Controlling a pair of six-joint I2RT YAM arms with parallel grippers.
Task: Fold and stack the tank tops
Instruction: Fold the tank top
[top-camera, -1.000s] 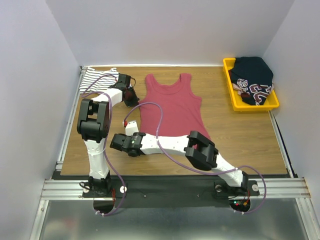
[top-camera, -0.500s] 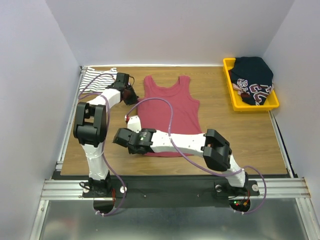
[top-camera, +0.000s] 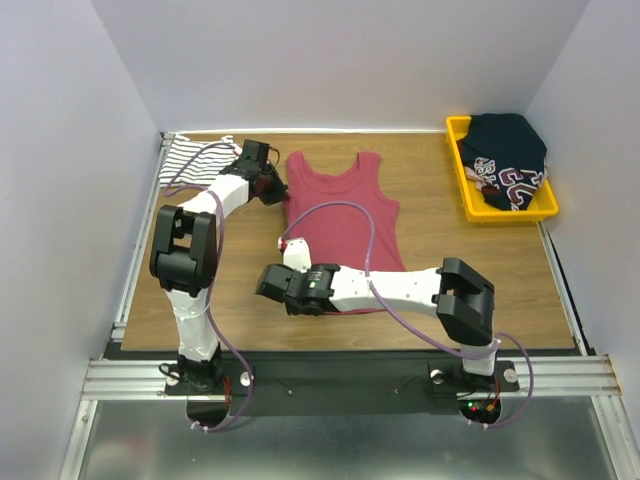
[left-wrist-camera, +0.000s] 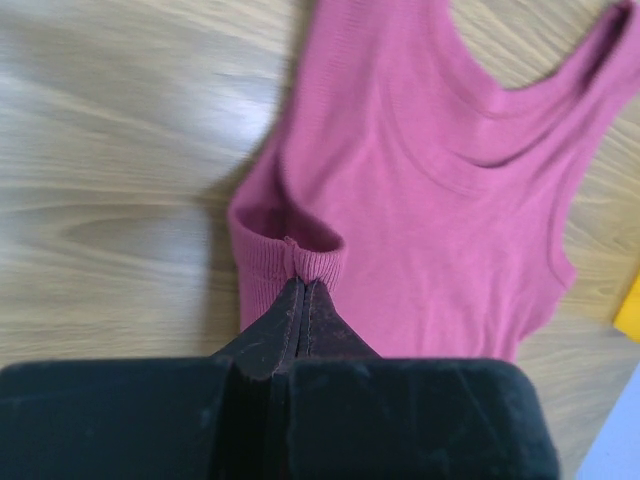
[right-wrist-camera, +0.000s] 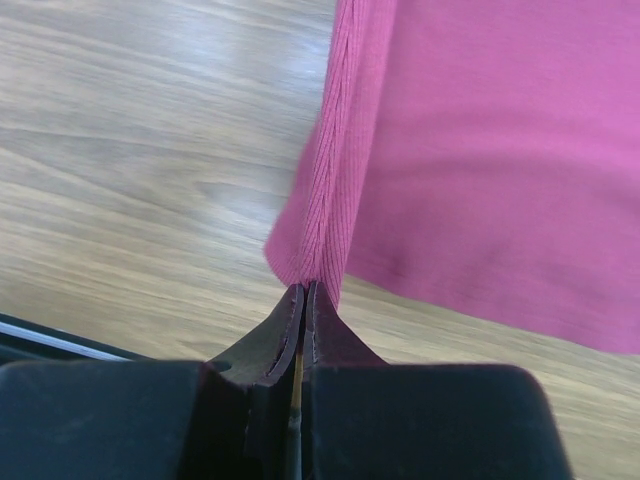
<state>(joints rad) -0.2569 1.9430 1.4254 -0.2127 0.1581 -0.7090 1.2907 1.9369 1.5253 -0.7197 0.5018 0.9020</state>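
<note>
The maroon red tank top (top-camera: 345, 215) lies spread on the wooden table (top-camera: 470, 270), straps toward the back wall. My left gripper (top-camera: 277, 188) is shut on the top's left armhole edge (left-wrist-camera: 300, 262), which bunches at the fingertips. My right gripper (top-camera: 290, 250) is shut on the lower left hem corner (right-wrist-camera: 300, 262), lifting it slightly off the wood. In the left wrist view the neckline and straps of the maroon tank top (left-wrist-camera: 470, 170) stretch away to the right. The white striped tank top (top-camera: 192, 156) lies folded in the back left corner.
A yellow bin (top-camera: 470, 190) at the back right holds a dark navy garment with lettering (top-camera: 510, 155). White walls close in the table on three sides. A metal rail (top-camera: 140, 240) runs along the left edge.
Both grippers have carried the maroon top's left side to the right. The right arm's elbow swung right, and the top's left edge now sits further in.
</note>
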